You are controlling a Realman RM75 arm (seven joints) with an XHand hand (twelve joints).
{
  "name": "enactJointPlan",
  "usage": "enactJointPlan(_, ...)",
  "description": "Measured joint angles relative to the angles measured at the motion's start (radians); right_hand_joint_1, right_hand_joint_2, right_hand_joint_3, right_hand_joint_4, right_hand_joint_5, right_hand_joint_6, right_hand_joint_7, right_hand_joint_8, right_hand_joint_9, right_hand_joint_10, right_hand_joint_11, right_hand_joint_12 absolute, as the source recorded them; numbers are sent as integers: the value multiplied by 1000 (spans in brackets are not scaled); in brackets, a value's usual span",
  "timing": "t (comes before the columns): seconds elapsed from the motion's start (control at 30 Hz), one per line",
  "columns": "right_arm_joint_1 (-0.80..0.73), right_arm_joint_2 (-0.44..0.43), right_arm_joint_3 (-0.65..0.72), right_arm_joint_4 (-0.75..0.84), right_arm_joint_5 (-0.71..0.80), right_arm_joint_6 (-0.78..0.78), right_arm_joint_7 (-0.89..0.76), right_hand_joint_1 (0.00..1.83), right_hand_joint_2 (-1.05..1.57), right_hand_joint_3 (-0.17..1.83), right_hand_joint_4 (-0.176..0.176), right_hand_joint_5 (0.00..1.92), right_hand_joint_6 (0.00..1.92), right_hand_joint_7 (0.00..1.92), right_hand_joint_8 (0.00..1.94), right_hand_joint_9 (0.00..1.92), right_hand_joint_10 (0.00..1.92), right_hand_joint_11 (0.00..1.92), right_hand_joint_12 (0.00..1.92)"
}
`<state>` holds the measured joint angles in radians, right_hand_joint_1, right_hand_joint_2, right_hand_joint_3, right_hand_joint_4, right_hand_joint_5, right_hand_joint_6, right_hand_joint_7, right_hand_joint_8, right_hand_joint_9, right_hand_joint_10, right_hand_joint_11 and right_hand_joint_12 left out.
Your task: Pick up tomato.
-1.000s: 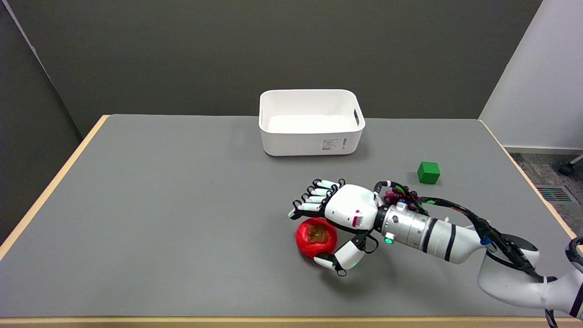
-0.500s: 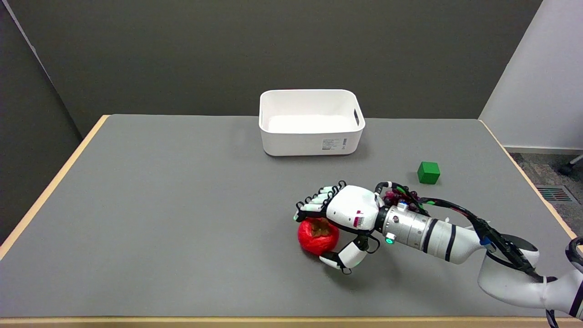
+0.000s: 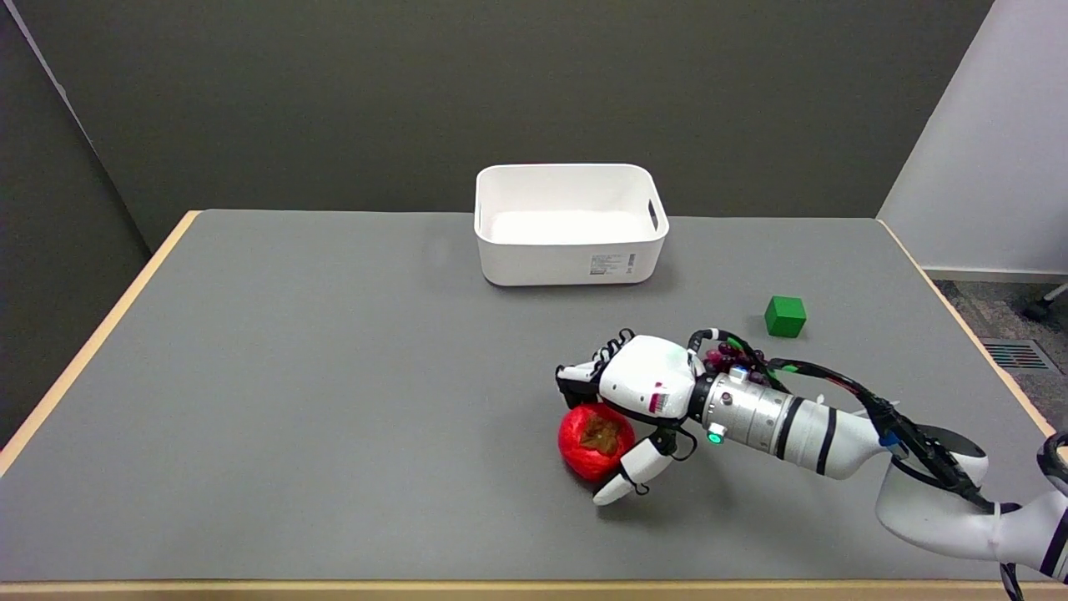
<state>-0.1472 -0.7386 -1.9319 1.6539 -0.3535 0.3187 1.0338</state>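
The red tomato point(image 3: 594, 441) with a brown-green calyx lies on the grey table point(image 3: 334, 401), right of centre and toward the near edge. My right hand point(image 3: 642, 388) is down over it from the right and grips it. The fingers point(image 3: 577, 378) are curled in over its far top side. The thumb point(image 3: 632, 474) lies against its near right side, tip pointing down-left at the table. The tomato's far edge is hidden under the fingers.
A white empty bin point(image 3: 571, 224) stands at the back centre of the table. A small green cube point(image 3: 785, 316) sits to the right, just behind my forearm point(image 3: 793, 426). The table's wooden edges run along the left, right and front.
The fingers have curled from stretched out to closed over the tomato. The tomato has shifted slightly right and toward the near edge. The thumb has straightened.
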Motion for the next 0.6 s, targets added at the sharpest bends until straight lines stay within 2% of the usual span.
enactJointPlan(0.33, 2, -8, 48, -6, -29, 20, -2, 1188, 1079, 392, -176, 690, 1482, 736, 1499, 900, 1575, 768, 1892)
enactJointPlan(0.6, 4, -18, 146, 29, -40, 37, -2, 1187, 1071, 413, -176, 688, 1492, 733, 1509, 902, 1615, 779, 1899)
